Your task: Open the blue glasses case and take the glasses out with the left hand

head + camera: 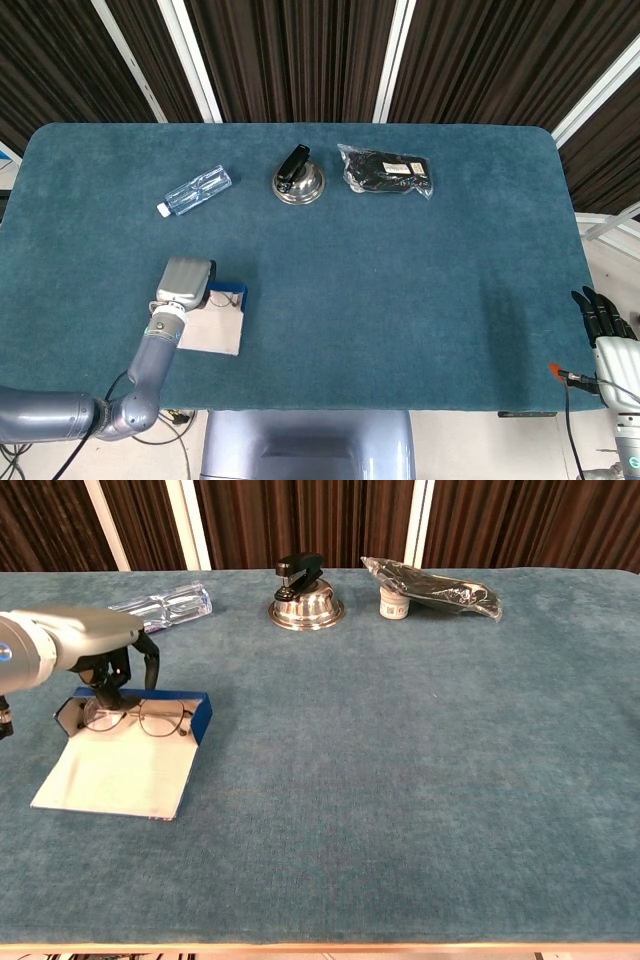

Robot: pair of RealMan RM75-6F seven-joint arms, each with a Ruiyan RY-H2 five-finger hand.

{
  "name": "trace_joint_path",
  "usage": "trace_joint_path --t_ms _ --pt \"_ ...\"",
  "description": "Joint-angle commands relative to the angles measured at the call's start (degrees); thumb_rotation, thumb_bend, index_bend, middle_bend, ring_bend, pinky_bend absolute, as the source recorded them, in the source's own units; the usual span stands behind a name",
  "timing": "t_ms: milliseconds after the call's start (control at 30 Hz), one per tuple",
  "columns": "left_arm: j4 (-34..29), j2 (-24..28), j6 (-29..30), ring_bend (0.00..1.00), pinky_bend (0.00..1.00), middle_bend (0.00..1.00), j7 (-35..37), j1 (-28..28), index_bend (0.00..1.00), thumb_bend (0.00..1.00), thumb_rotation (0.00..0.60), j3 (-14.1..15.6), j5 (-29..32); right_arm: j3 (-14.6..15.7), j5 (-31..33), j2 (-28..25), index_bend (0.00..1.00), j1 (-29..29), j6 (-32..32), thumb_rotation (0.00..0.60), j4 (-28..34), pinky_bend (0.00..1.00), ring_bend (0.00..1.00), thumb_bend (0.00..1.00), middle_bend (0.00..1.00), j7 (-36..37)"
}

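The blue glasses case [196,716] lies open near the table's front left, its cream lid flap [112,776] spread toward me. Thin wire-rimmed glasses [142,718] sit across the blue tray. My left hand [98,652] reaches down from above, and its fingertips [108,694] pinch the back wall of the case. In the head view the left hand [185,282] covers the left part of the case [231,297]. My right hand [604,318] hangs off the table's right edge, fingers straight and apart, holding nothing.
Along the far side lie a clear plastic bottle [160,607], a metal bell with a black stapler on it [305,602], and a black item in a clear bag [435,590]. The case sits close to the table's front edge [300,410].
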State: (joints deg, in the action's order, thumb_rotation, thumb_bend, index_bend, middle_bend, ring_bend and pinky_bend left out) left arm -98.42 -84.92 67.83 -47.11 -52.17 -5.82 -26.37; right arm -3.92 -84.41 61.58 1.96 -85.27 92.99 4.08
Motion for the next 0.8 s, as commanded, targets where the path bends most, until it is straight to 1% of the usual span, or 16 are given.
trace_joint_path --t_ms 33,200,367,467,800 --pt "0.3 0.0 0.5 0.99 1.00 0.90 -0.2 -0.1 0.54 0.42 0.600 -0.3 -0.6 0.0 0.0 0.0 0.00 0.0 0.0 0.600 0.0 0.21 0.00 0.19 0.00 0.0" --pt "1.7 -0.6 2.3 0.99 1.00 0.90 -1.1 -0.2 0.55 0.42 0.600 -0.3 -2.9 0.0 0.1 0.0 0.00 0.0 0.1 0.600 0.1 0.21 0.00 0.19 0.00 0.1" --pt "4.6 -1.9 4.8 0.99 1.00 0.91 -3.8 -0.5 0.55 0.42 0.600 1.5 -8.2 0.0 0.2 -0.1 0.00 0.0 0.2 0.600 0.2 0.21 0.00 0.19 0.00 0.2" --pt "6.0 -2.7 5.4 0.99 1.00 0.91 -4.3 -0.2 0.55 0.42 0.600 2.1 -10.2 0.0 0.2 -0.1 0.00 0.0 0.2 0.600 0.2 0.21 0.00 0.19 0.00 0.3" --pt "10.5 -4.5 4.7 0.99 1.00 0.91 -4.2 1.3 0.55 0.42 0.600 2.6 -12.1 0.0 0.3 -0.1 0.00 0.0 0.3 0.600 0.2 0.21 0.00 0.19 0.00 0.2"
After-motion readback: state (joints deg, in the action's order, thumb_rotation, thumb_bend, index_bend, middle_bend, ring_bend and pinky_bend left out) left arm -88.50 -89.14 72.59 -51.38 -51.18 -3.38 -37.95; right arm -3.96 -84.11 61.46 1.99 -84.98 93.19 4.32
